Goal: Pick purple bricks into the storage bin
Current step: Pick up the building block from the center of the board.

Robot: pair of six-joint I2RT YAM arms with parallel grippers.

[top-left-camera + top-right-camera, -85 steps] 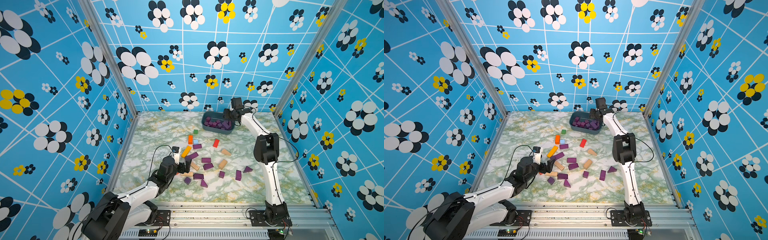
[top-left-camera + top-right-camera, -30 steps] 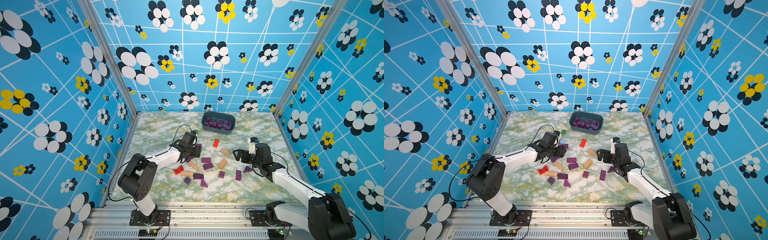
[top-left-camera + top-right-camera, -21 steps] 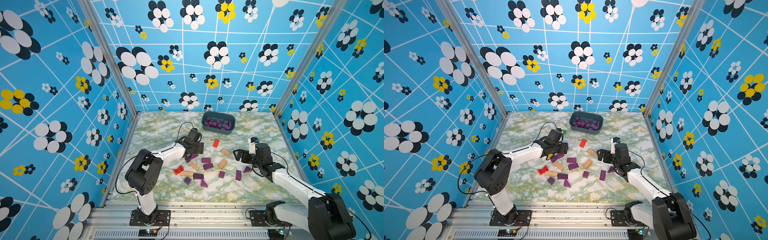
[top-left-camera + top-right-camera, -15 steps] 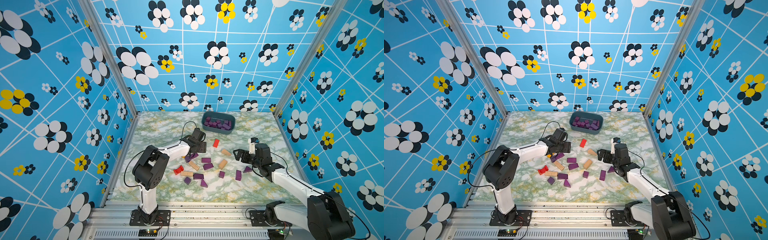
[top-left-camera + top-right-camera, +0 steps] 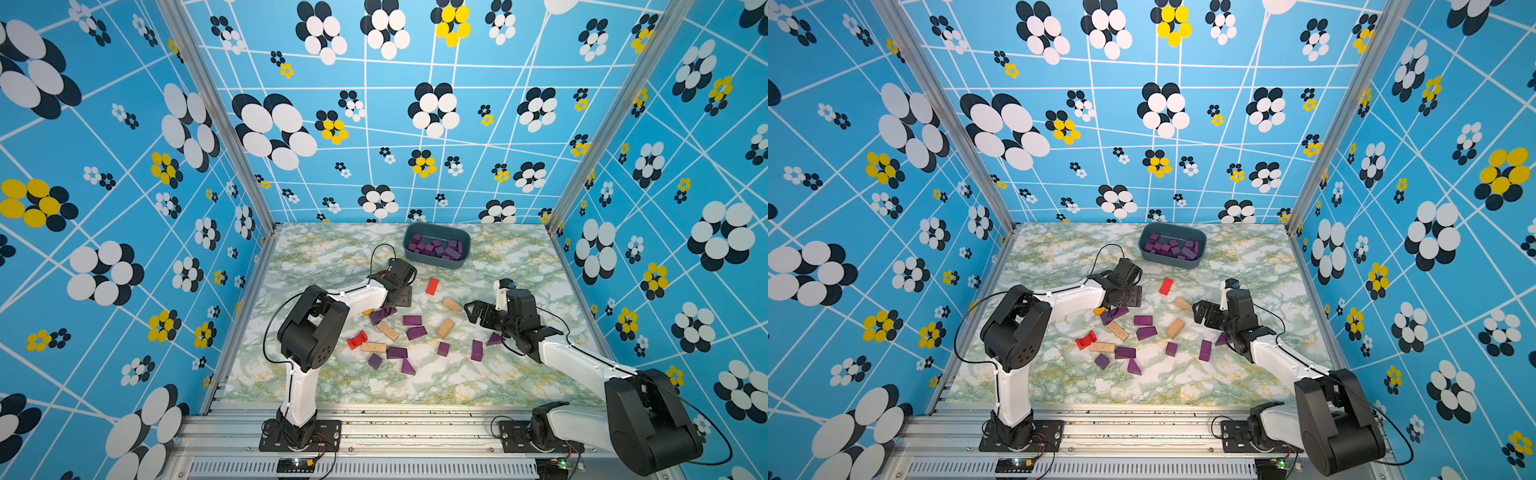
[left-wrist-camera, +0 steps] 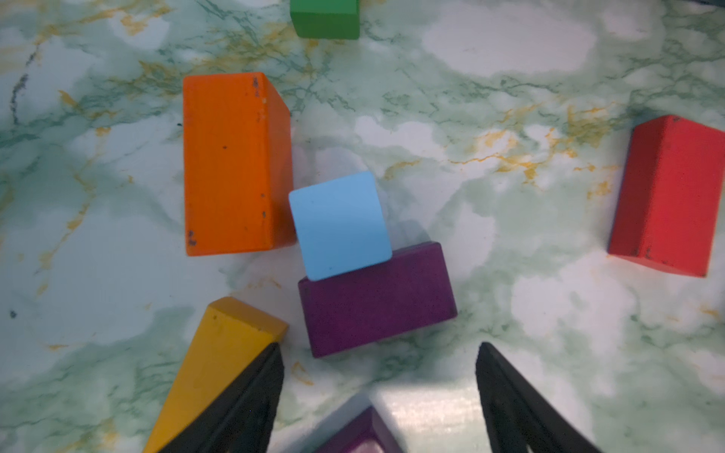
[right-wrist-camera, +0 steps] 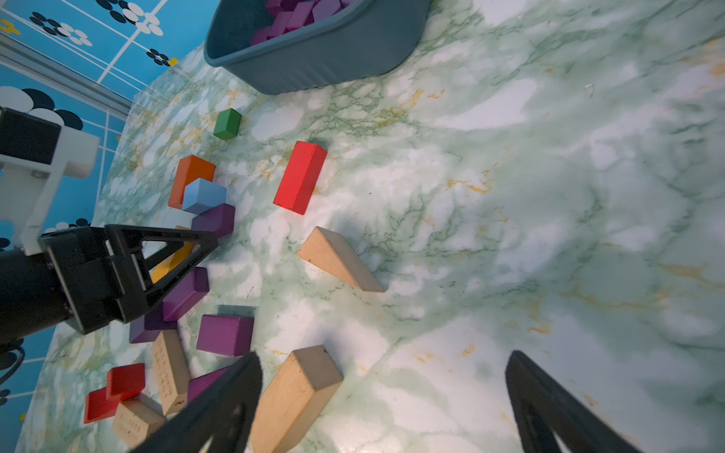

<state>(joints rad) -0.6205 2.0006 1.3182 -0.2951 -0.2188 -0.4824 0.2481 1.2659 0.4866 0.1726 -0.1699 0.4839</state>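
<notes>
Purple bricks [image 5: 397, 352] lie scattered over the front half of the surface [image 5: 519, 257], mixed with tan and red blocks. A wedge, a cube and a flat bar are nearest the front edge.

Two more lie just beside the right forearm. The right fingers [image 7: 219, 404] stand wide apart and hold nothing, and a tan block [image 7: 294, 396] lies just beside one of them.

Farther in, toward the left edge, the left fingers [image 6: 251, 404] hang low over the pile, apart, with nothing between them. The purple bar [image 6: 376, 300], which I judge to be next, lies flat just ahead of their tips, not yet between them. Its long axis runs crosswise, along the line from one fingertip to the other, and the gap looks only a little wider than the bar is long.

A light blue cube [image 6: 339, 225] touches the bar's far long side, with an orange block [image 6: 235, 164] just beside that cube. A yellow wedge [image 6: 219, 353] lies against one finger.

The left arm is much the nearer to this bar. The right fingers are well apart from it, beyond a red bar [image 7: 300, 178].

As things stand, a grasp would probably take the bar end to end, with little room to spare.

At the back edge sits the storage bin [image 5: 434, 262], already holding many purple bricks, apart from both arms.
</notes>
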